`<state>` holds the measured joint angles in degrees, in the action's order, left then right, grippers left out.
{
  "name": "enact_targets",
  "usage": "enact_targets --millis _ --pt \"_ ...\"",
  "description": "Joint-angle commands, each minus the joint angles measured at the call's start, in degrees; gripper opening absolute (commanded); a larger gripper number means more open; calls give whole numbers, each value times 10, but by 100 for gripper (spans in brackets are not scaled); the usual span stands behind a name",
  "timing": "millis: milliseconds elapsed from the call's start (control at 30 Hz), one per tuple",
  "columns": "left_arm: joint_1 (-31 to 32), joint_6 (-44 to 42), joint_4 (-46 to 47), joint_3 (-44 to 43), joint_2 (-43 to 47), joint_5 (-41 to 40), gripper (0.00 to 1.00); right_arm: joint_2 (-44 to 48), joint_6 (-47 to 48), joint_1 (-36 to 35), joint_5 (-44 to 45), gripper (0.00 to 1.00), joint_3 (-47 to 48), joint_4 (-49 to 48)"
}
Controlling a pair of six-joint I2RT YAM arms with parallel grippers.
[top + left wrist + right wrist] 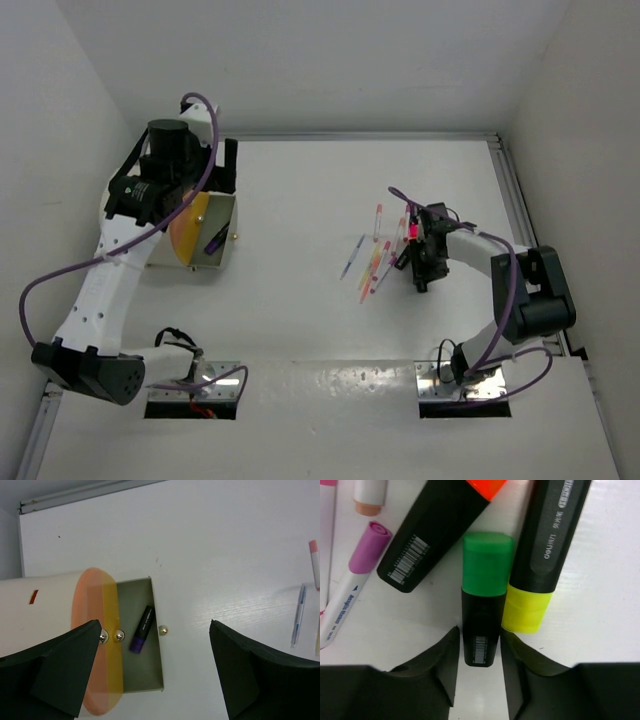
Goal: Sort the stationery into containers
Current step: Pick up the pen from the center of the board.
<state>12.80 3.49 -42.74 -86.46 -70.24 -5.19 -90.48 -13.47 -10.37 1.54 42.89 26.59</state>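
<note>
My right gripper (480,647) is down on the table in the stationery pile (375,260). Its fingers press both sides of the black body of a green-capped highlighter (482,605), which lies flat. An orange-capped highlighter (435,530) and a yellow-capped one (540,555) lie on either side of it. A pink-capped white pen (355,580) lies to the left. My left gripper (155,670) hangs wide open above the containers, holding nothing. The greenish bin (145,675) holds a purple-capped black highlighter (141,630). A yellow strip (111,655) sits beside it, on the orange face (87,630) of the white drum (35,610).
A blue pen (298,615) and a pink-capped pen (315,562) lie on the white table to the right of the bin. White walls enclose the table on the left, back and right. A metal rail (515,200) runs along the right edge.
</note>
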Motion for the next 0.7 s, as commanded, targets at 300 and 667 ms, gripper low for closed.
enact_targets --millis 300,667 --pt "-35 21 49 73 48 199 100 87 16 -46 -101 0 49 27" --pt "3 189 182 247 85 482 95 169 -120 -156 -243 0 165 -60"
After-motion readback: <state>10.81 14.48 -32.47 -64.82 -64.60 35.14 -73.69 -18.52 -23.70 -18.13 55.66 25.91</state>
